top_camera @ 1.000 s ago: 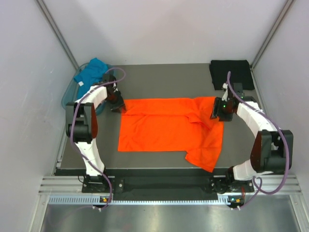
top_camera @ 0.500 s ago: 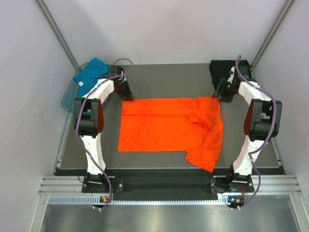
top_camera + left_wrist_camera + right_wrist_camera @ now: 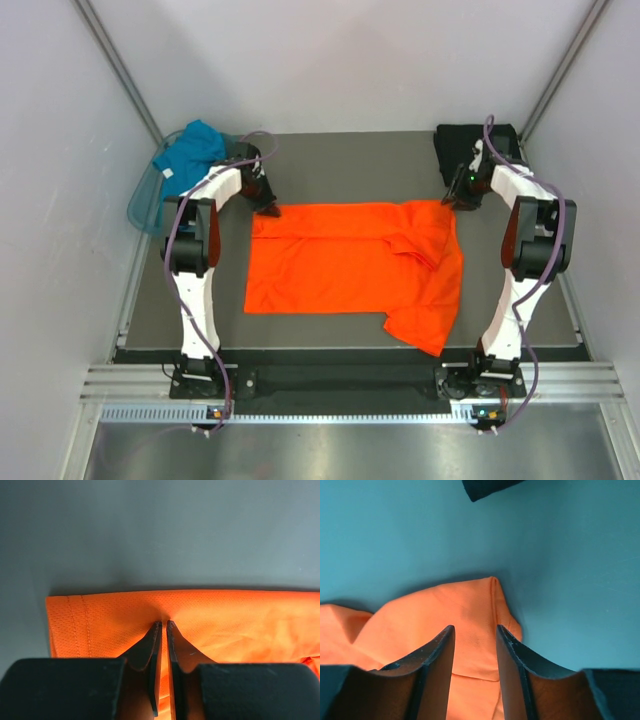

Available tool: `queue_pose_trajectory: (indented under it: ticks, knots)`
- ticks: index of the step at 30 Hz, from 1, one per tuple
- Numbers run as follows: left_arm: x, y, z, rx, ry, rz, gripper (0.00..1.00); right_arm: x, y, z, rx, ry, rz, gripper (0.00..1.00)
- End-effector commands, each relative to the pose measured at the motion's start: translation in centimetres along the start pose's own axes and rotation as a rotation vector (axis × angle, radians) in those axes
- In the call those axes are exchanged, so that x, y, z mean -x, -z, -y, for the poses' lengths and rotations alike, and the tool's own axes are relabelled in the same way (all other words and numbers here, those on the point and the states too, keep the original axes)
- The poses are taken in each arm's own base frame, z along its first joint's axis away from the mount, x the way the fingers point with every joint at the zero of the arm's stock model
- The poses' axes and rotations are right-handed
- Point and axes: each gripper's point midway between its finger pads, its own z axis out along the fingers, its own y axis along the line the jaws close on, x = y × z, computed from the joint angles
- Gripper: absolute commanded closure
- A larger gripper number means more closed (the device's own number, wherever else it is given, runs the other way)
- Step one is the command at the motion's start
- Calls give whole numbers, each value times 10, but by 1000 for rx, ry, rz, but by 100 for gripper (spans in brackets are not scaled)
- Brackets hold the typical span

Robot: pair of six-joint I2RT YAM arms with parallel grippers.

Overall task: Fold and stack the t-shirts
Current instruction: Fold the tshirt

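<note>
My left gripper [image 3: 164,624] has its jaws pressed together on a thin pinch of the orange t-shirt [image 3: 350,265], just inside the far hem near the shirt's left corner. The cloth puckers at the tips. My right gripper [image 3: 475,628] stands with jaws apart, straddling the shirt's far right corner. I cannot tell whether its tips touch the cloth.

The wrist cameras give me that, and from above each gripper's fingers can be seen too. Only the top view shows the whole shirt, spread across the middle of the table [image 3: 350,165] with rumpled folds on its right side.

A black t-shirt [image 3: 478,145] lies at the far right corner, just behind the right gripper. A teal t-shirt [image 3: 190,150] drapes over the basket [image 3: 138,208] at the far left.
</note>
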Motion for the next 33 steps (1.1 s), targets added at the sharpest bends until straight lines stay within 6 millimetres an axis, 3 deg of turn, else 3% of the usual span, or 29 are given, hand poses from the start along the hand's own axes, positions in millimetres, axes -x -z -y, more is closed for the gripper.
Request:
queue_pose_trajectory:
  ticks: [1,9,13,15,19,22,28,33]
  knots:
    - [12,0,4,-12,9,29,87,18,6,3,-18,49,44,61]
    - [9,-3,-1,13,14,28,87,21,-6,1,9,48,38,65]
    - [7,-5,-6,30,25,24,88,30,-8,4,-6,44,53,78]
    - [6,-6,-8,39,32,21,89,37,-5,6,-14,36,70,89]
    - [6,-5,-9,44,31,27,89,49,11,13,-46,6,114,99]
    - [6,-5,-9,48,31,31,89,53,22,16,-61,-4,138,100]
    - [7,-5,-7,38,38,34,89,47,8,23,-65,-16,109,100]
    - [13,10,5,12,26,62,78,45,-7,28,-71,-1,70,87]
